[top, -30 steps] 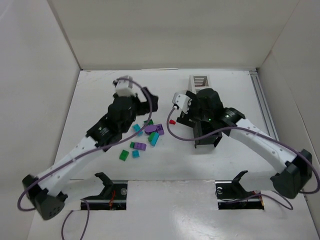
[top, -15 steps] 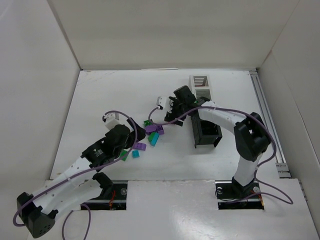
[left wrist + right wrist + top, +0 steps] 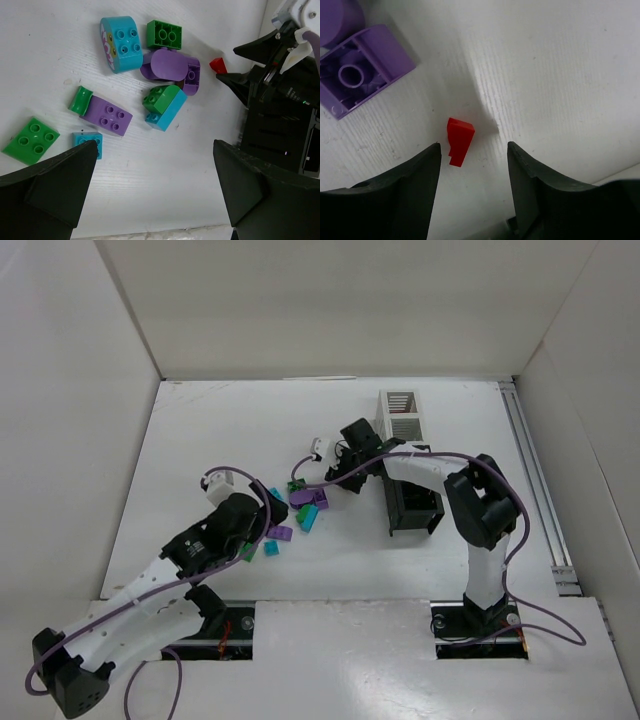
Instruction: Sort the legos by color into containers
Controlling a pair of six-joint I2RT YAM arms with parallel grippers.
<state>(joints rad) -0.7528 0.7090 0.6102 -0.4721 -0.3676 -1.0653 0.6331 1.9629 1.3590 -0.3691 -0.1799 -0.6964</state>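
A small red lego point(image 3: 459, 140) lies on the white table just inside the tips of my right gripper point(image 3: 474, 147). Its jaws stand apart on either side, touching nothing. A purple lego point(image 3: 360, 75) lies upside down to the left. From above, the right gripper point(image 3: 345, 476) sits between the lego pile point(image 3: 300, 505) and the row of containers point(image 3: 405, 415). My left gripper point(image 3: 155, 165) hangs wide open and empty over the left part of the pile. The pile holds cyan point(image 3: 121, 36), green point(image 3: 164, 34) and purple legos point(image 3: 106, 116); the red one point(image 3: 217, 65) lies apart at the right.
The row of containers has a white bin at the far end and a black bin point(image 3: 415, 505) at the near end. White walls close in the table on the left, back and right. A metal rail point(image 3: 530, 460) runs along the right edge.
My right arm has swung left from over the containers down to the red lego, and its jaws have narrowed. My left arm has pulled back toward the near edge.
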